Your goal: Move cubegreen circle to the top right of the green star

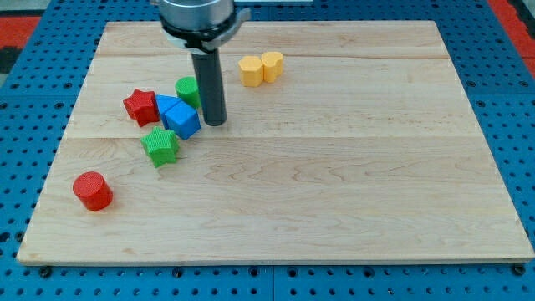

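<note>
- My tip point(215, 122) stood on the wooden board point(334, 184), a plain rod with nothing that opens or shuts, and it held nothing.
- It sat just right of the blue cube point(183, 120) and just below-right of the green circle point(188, 89); whether it touched either could not be told.
- The rod hid the green circle's right edge.
- The green circle lay above and to the right of the green star point(160, 146), with the blue cube between them.
- A second blue block point(165, 104) showed only partly behind the cube, its shape unclear.
- The red star point(141, 106) sat at the cluster's left.
- A red cylinder point(92, 191) lay well apart, toward the view's bottom left.
- Two yellow blocks point(261, 68) touched near the view's top.
</note>
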Controlling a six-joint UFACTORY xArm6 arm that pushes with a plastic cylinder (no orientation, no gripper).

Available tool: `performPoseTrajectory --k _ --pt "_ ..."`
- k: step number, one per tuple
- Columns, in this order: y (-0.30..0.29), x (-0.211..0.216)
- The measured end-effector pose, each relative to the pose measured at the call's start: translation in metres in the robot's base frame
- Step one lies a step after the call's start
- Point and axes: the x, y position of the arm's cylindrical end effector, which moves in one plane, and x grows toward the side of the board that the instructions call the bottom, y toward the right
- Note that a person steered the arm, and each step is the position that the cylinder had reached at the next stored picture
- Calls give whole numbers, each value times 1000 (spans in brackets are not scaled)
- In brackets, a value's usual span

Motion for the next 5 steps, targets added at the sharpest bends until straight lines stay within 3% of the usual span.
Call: performPoseTrajectory --k 1,2,3,4,5 --pt "-37 0" --pt "20 -31" --pt "4 -74" --pt "-55 -69" --pt "-55 -22"
